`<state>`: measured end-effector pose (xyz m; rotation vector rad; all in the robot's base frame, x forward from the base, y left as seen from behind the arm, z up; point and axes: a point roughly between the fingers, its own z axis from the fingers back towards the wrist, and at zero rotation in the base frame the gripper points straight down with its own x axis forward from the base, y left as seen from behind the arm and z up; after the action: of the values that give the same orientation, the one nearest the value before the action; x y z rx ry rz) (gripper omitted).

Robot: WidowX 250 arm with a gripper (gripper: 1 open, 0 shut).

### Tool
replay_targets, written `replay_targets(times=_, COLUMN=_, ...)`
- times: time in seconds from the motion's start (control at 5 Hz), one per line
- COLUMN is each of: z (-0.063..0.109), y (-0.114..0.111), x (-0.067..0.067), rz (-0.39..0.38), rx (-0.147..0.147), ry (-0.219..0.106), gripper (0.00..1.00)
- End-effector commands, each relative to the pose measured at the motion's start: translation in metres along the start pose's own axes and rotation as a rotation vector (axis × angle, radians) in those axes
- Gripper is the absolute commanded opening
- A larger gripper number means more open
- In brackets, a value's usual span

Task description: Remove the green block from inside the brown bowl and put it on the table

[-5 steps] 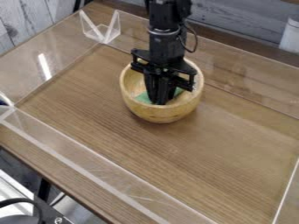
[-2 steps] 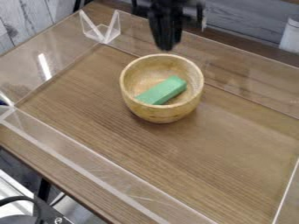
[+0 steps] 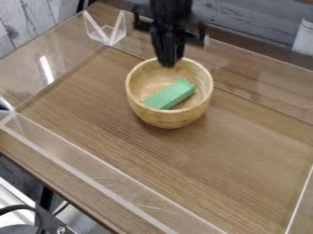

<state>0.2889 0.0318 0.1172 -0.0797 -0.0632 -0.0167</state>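
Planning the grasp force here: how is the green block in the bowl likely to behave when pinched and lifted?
The green block looks like a flat, straight-edged bar, so probably stiff, not floppy. It seems small and plain, likely light. Its flat faces make rolling unlikely, though lying tilted against the brown bowl's curved inside, it may slide or pivot if nudged.

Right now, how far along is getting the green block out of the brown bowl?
Nothing looks done: the green block lies tilted inside the brown bowl. In hand: the gripper hangs above the bowl's far rim, shut and empty. Left: grasp the block, lift it out and set it on the table.
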Motion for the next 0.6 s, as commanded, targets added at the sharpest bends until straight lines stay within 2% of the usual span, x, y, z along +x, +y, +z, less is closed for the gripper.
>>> replay_targets(times=0.0, z=0.001, y=0.004, x=0.003, rz=-0.010, rx=0.010, ry=-0.036, gripper=0.00)
replay_targets(times=0.4, z=-0.022, y=0.007, x=0.003, rz=-0.009, rx=0.016, ry=-0.005, gripper=0.00)
